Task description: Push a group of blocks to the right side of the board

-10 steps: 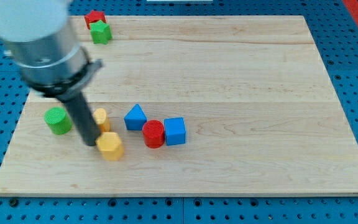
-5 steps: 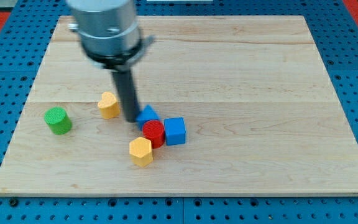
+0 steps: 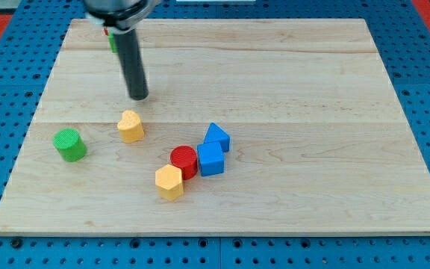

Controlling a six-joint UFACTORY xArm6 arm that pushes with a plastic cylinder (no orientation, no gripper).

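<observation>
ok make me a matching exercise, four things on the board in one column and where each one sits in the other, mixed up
Things:
1. green cylinder
2. my tip
3. blue cube
4. yellow hexagonal block

Places:
A. touching the red cylinder on its right in the view
B. nearest the view's bottom edge
C. alone by the view's left edge
D. above the yellow heart-shaped block in the view, apart from it

Pairs: 1-C, 2-D, 3-A, 4-B

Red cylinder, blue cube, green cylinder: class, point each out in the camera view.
red cylinder (image 3: 184, 158), camera view, top face.
blue cube (image 3: 210, 158), camera view, top face.
green cylinder (image 3: 69, 141), camera view, top face.
</observation>
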